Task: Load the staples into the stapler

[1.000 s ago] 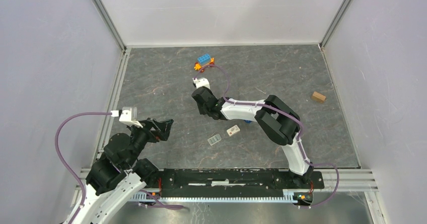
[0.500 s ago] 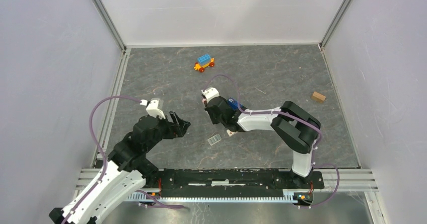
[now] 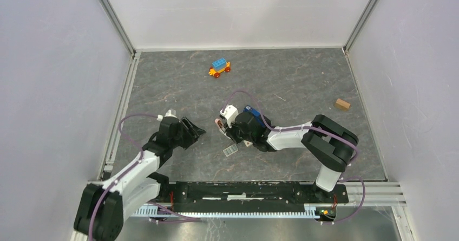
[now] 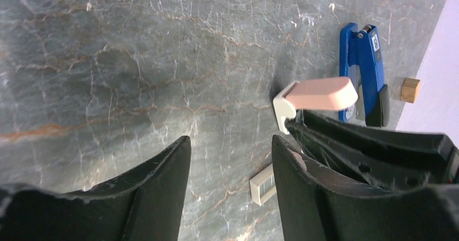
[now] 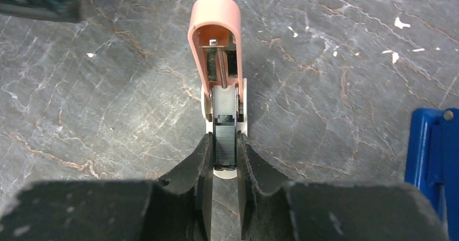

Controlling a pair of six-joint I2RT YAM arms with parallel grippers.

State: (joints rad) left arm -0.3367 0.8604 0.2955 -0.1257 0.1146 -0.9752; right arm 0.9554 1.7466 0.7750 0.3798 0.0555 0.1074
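From above, the left gripper (image 3: 198,131) is hovering low over the grey, marble-veined table (image 3: 303,78), its black fingers standing apart with nothing between them. Facing it, the right gripper (image 3: 222,127) is pinching a small pink stapler (image 3: 218,123). A slim blue stapler (image 3: 253,112) is lying on the table just behind the right wrist. A small pale case (image 3: 231,150), flat and rectangular, is sitting near the front of both grippers. A toy car (image 3: 220,67) with a blue top and red wheels is standing well back, and a little wooden block (image 3: 341,104) is resting far to the right.

In the left wrist view, the two tapered, matte black fingers are framing bare stone. Beyond them the pink stapler's rounded, smooth plastic cap is sticking out sideways from a white base, held off the surface. The blue stapler is lying flat past it, showing glossy blue plastic, a silver strip and a black end.

In the right wrist view, the fingers are clamping tightly on the white base of the pink stapler. Its cap is hanging open, exposing a thin coiled spring and a dark metal channel. A blue edge is showing at the right.
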